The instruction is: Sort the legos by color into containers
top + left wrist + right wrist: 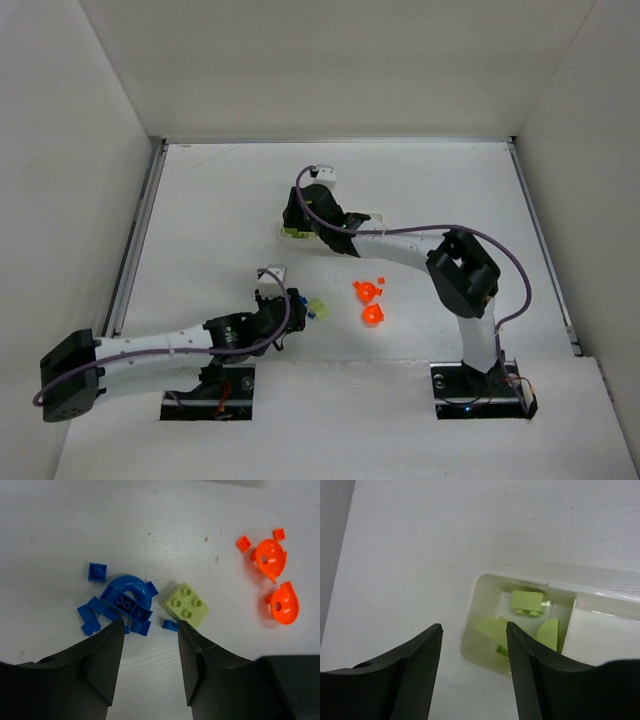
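Note:
My left gripper (150, 625) is open and empty, low over the table, just short of a pile of blue legos (125, 597) and a light green brick (184, 604). A small blue bit (170, 625) lies by the right fingertip. Orange legos (270, 557) lie to the right, also seen from above (368, 303). My right gripper (474, 627) is open and empty over the left end of the white tray (580, 587). The tray's left compartment holds a few light green legos (527, 601). In the top view the right gripper (295, 225) hides most of the tray (375, 215).
White walls enclose the table on three sides. A metal rail (135, 240) runs along the left edge. Two tiny orange squares (244, 543) lie beside the larger orange pieces. The right arm's elbow (462, 272) stands right of the orange legos.

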